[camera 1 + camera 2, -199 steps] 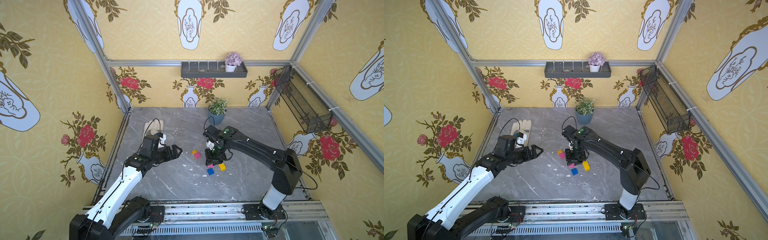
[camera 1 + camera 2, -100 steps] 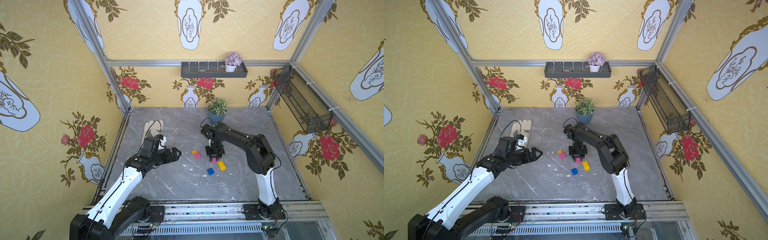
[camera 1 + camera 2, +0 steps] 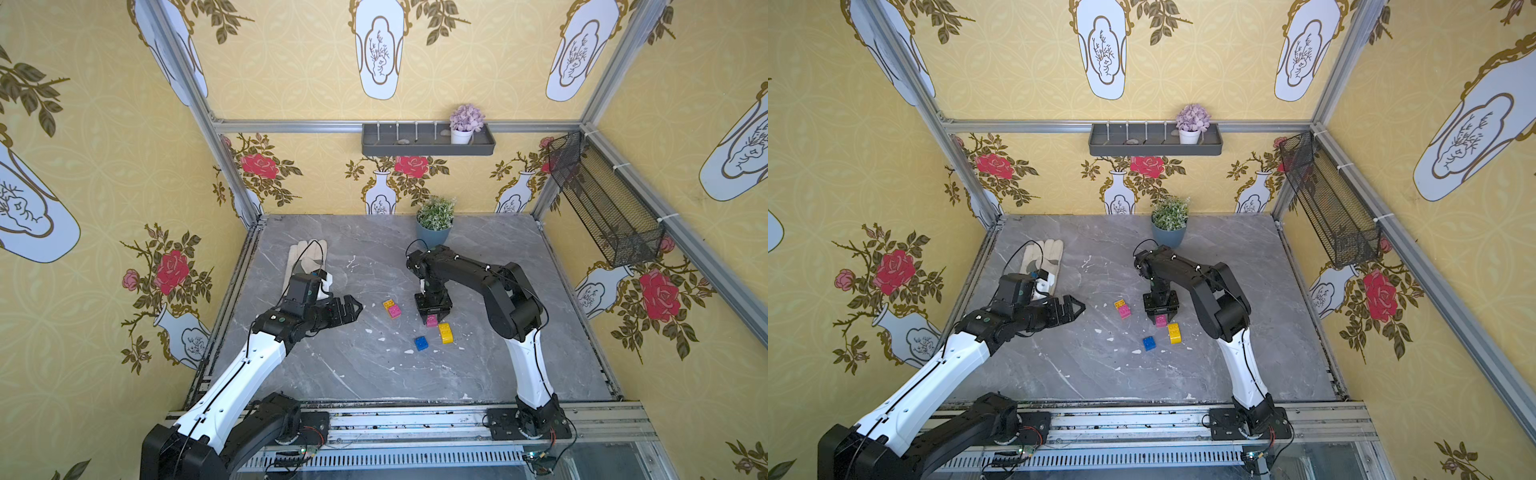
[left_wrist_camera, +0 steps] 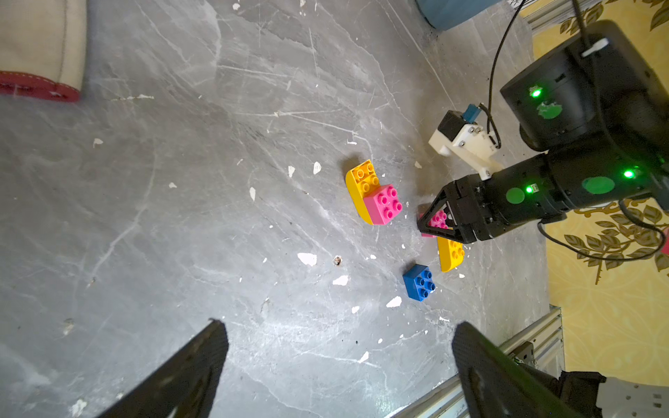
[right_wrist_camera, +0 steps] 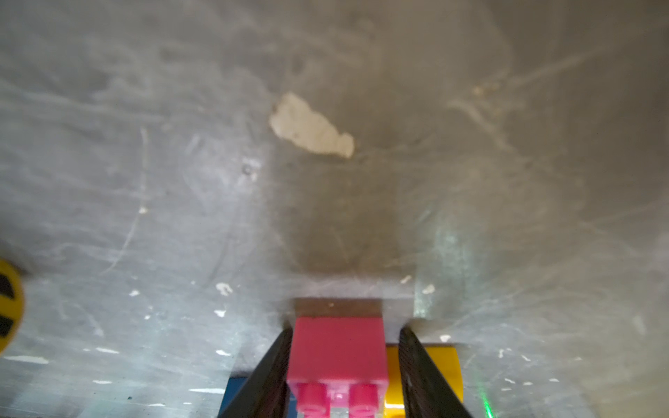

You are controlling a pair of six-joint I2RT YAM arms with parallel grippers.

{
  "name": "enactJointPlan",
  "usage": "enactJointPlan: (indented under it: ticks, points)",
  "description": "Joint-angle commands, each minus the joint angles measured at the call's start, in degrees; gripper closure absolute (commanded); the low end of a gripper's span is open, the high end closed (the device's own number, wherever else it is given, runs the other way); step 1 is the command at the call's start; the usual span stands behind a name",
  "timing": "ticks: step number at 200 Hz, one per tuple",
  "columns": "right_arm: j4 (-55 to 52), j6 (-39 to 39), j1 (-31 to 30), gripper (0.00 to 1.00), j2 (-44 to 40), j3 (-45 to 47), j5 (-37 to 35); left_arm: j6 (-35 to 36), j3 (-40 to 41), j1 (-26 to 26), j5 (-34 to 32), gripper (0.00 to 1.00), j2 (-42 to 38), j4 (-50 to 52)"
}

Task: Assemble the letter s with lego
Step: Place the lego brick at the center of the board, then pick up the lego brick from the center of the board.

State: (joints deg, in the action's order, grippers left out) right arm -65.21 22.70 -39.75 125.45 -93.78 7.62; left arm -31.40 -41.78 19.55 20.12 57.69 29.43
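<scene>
The right gripper [image 3: 432, 312] points straight down, its fingers [image 5: 268, 376] slightly apart around a pink brick [image 5: 338, 347] low at the desk [image 3: 353, 374] (a gap shows on one side). A yellow brick [image 3: 445, 332] lies just beside it and a blue brick [image 3: 421, 343] near. A yellow-pink pair [image 3: 392, 308] sits toward the left gripper [image 3: 355, 309], whose fingers are spread wide above the desk.

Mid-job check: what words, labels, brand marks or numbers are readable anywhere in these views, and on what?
No text can be read in any view.
Studs of the blue brick and the other bricks: any embossing is too small to tell.
Green round stickers: plain, no print visible.
Glove: red cuff trim, no label visible.
</scene>
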Motion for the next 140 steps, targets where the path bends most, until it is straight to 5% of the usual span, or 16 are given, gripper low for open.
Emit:
enactJointPlan:
  ticks: [1,140]
  points:
    - [4.60,0.74,-0.42,0.54,-0.24,1.48,-2.13,1.03,-0.23,-0.04,-0.09,0.01,0.73,-0.72]
    - [21.99,7.48,-6.81,0.63,-5.73,15.90,-8.84,3.44,-0.85,-0.08,0.47,0.01,2.69,0.90]
